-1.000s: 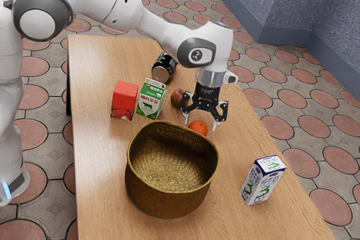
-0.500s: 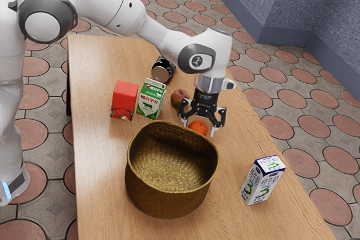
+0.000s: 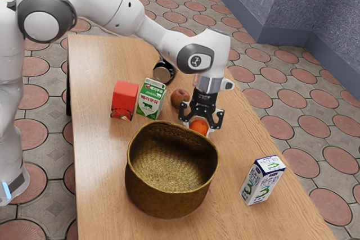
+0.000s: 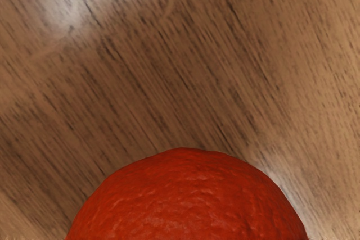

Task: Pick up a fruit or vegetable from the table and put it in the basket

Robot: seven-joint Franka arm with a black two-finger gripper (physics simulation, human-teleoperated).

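Step in hand: the grasp, as I read it. Black two-finger gripper is down over the round orange citrus fruit, fingers brought in against it from two sides, so clamped on the orange by my read of the exterior view. Fruit sits just beyond the rim of the deep woven brown basket, toward the exterior view's upper right, at or very near the light wood tabletop. Can't confirm any lift. Not in the basket, so placing is all to do.

Around the basket: red-brown round fruit past its far side, beyond the orange. Green-and-white milk carton near its far rim, red box next to that carton. Black can farther out on the same side. White-and-blue carton well apart, on the exterior view's right of the basket.

Next move: hold the squeeze, go straight up until the fruit's underside clears the basket rim, then a short traverse over the opening, lower a bit, release. Don't cut the corner: the rim is close, and a low sideways start could knock the basket or roll the fruit out. Round skin may slip if the pads sit off-center.
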